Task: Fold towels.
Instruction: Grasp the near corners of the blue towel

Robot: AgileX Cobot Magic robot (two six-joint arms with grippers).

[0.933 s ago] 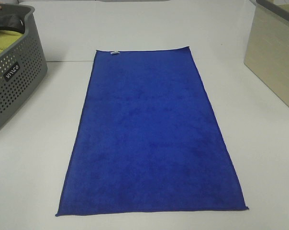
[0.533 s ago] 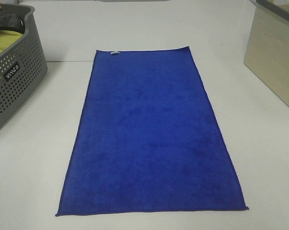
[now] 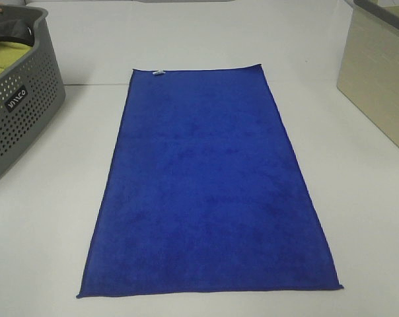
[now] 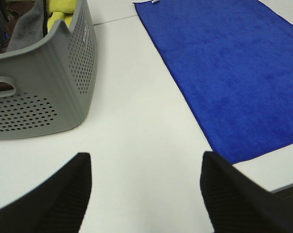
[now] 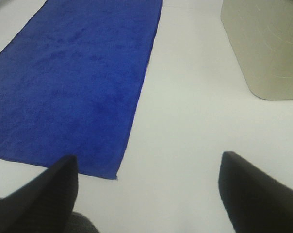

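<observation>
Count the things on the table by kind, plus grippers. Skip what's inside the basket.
Towel: 1
Basket: 1
Bin: 1
Grippers: 2 (left gripper, right gripper)
Total: 5

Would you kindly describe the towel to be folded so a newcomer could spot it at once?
On the white table, between the grey perforated basket on the left and the beige bin on the right, one towel lies spread flat. It is a long royal-blue rectangle with a tiny white tag on its far short edge, unlike the yellow-green cloth inside the basket.
</observation>
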